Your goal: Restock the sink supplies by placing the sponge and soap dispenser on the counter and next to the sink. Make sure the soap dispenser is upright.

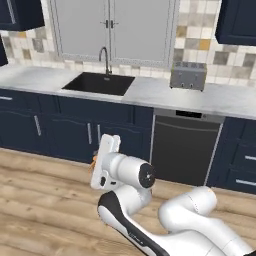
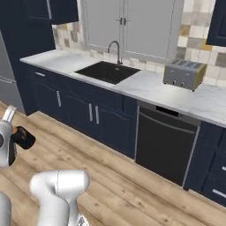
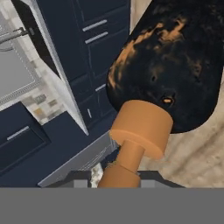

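So the fingers (image 3: 117, 178) are clamped on the soap dispenser (image 3: 168, 65), pinching its orange-brown pump neck. In the hand view the black body sticks straight out ahead of the fingers, with the pump collar right up against them. The bottle blocks a big chunk of that view, and past it there are navy blue cabinets and a strip of wood floor.

The right base view adds the height: the soap dispenser (image 2: 23, 137) hangs at the far left, over the floor (image 2: 132, 185), lying sideways rather than upright, well short of the tabletop (image 2: 145, 86). The left base view mostly hides it behind the wrist, with just a speck of orange peeking out beside the hand.

Further out from the fingers, both base views show the sink (image 1: 99, 83) sunk in the white marble, faucet (image 1: 105, 59) behind it, and a toaster (image 1: 188, 76) off to its right, above a dishwasher (image 1: 184, 150).
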Motion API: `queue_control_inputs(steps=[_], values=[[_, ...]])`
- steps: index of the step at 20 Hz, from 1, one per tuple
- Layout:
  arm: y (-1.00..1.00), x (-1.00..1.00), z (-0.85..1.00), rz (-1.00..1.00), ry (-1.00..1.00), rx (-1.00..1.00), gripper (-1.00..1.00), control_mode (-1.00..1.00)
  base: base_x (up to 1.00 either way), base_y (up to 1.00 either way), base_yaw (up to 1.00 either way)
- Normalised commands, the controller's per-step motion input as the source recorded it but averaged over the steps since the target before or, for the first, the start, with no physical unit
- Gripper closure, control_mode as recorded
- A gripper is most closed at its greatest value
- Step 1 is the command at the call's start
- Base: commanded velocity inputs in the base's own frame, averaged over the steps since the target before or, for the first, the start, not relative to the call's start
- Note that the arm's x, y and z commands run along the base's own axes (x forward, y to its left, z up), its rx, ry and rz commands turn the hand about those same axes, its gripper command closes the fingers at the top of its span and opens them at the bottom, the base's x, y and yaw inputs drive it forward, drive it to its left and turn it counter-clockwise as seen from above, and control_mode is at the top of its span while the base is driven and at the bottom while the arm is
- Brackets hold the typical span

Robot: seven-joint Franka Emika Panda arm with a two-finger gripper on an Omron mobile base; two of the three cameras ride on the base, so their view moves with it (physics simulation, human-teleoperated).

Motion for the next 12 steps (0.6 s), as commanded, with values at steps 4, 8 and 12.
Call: queue_control_inputs(steps=[4, 8, 12], values=[[0.0, 0.0, 0.0, 0.0, 0.0, 0.0, 1.0, 1.0, 1.0, 0.48, -0.21], [0.0, 0.0, 0.0, 0.0, 0.0, 0.0, 1.0, 1.0, 1.0, 0.57, -0.28], [0.0, 0.0, 0.0, 0.0, 0.0, 0.0, 1.0, 1.0, 1.0, 0.46, -0.37]])
